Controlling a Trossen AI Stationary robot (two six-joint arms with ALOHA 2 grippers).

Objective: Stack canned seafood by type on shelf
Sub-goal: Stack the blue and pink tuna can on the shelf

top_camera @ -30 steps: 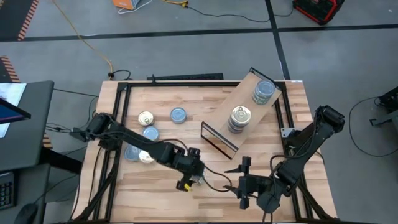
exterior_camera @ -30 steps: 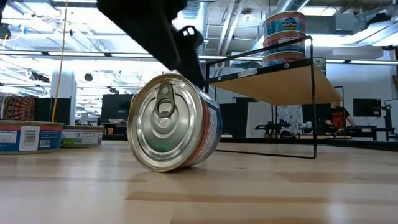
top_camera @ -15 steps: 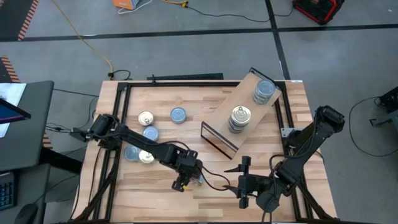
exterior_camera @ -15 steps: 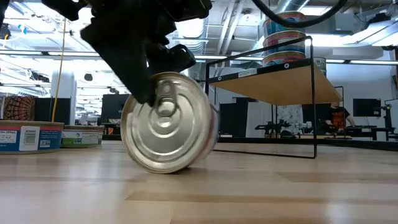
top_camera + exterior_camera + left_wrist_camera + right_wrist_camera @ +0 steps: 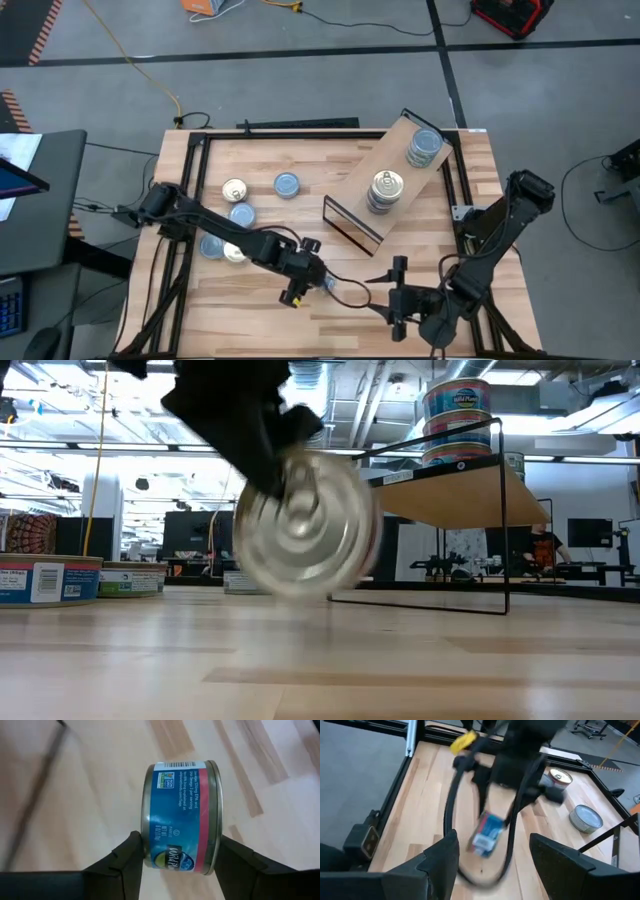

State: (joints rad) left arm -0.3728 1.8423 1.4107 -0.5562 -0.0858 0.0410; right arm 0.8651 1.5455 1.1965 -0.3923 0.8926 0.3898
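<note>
Blurred round silver metal tin (image 5: 303,525) on edge, lifted clear of the light wood surface (image 5: 320,660), gripped from above by a dark robot hand (image 5: 262,445).

Flat end facing the camera. Behind and right, light wood shelf on a thin black metal frame (image 5: 455,485) carrying a stack of blue-and-red labelled tins (image 5: 457,420). Far left, two low flat tins (image 5: 50,578) resting upright on the surface.
</note>
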